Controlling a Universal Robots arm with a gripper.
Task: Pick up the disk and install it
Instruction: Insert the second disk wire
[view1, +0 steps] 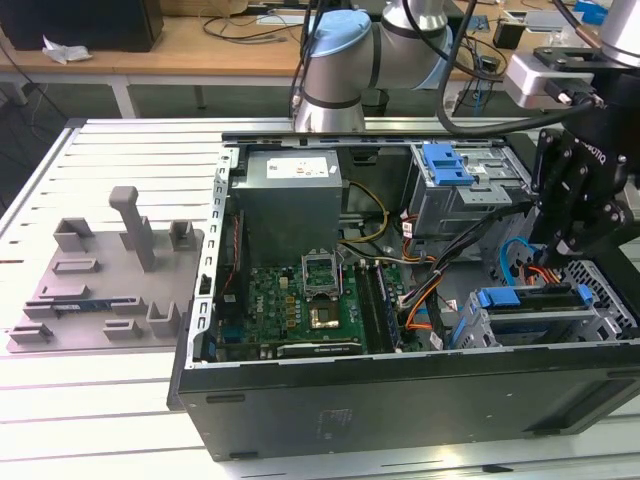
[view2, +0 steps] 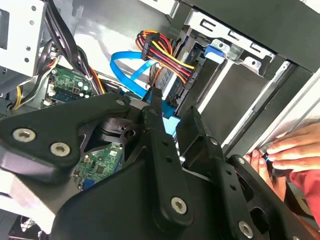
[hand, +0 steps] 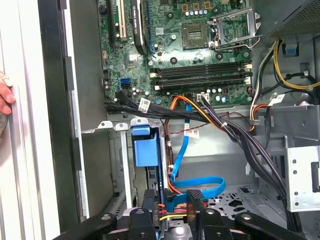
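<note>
Person's hand cut off at frame edge, pincer fingertips hidden among cables

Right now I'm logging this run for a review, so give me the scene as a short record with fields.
setting: open computer case on a slatted table
gripper: black gripper inside the case, above the lower drive cage
drive cage: blue bracket seated, cables plugged at its end
cables: flat blue cable looped beside the cage
person: hands beyond the case edge
other: grey fixture tray at the exterior view's left
</note>
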